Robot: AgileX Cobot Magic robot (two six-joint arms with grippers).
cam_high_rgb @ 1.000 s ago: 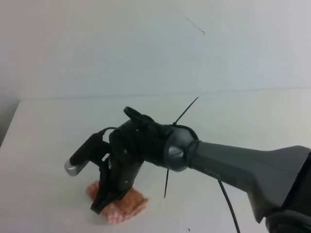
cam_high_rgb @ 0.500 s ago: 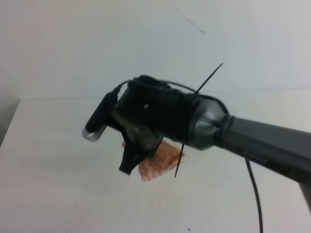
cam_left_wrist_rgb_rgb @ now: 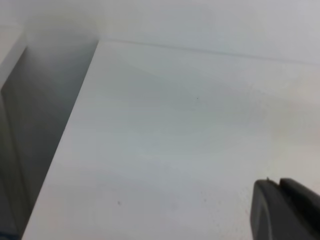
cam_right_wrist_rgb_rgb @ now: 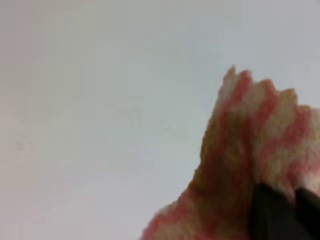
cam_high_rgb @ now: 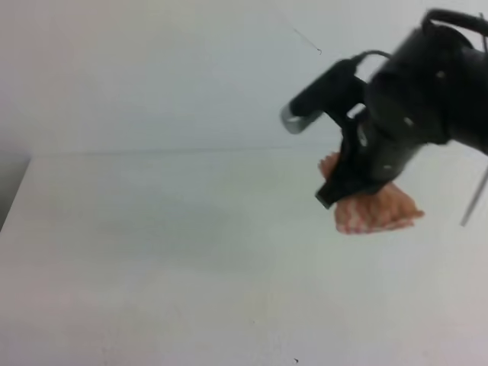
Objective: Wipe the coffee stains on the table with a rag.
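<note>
My right gripper (cam_high_rgb: 335, 194) hangs above the white table (cam_high_rgb: 152, 252) at the upper right of the high view, shut on the rag (cam_high_rgb: 377, 210). The rag is a bunched pink-red and white checked cloth with a tan tinge, and it is lifted off the surface. The right wrist view shows the rag (cam_right_wrist_rgb_rgb: 235, 165) close up, pinched between the dark fingertips (cam_right_wrist_rgb_rgb: 272, 212) at the bottom right. The coffee stains show in no view. My left gripper (cam_left_wrist_rgb_rgb: 278, 200) appears only in the left wrist view, at the lower right corner, its two dark fingers together with nothing between them.
The table's left edge (cam_high_rgb: 15, 198) drops into a dark gap (cam_left_wrist_rgb_rgb: 45, 125) beside a grey wall. A plain wall rises behind the far edge (cam_high_rgb: 191, 151). A tiny dark speck (cam_high_rgb: 296, 360) lies near the front. A thin cable tie (cam_high_rgb: 474, 194) sticks out at the right border.
My right gripper has lifted the rag off the table's front left and carried it up and to the right. The arm has swung largely out of frame.
</note>
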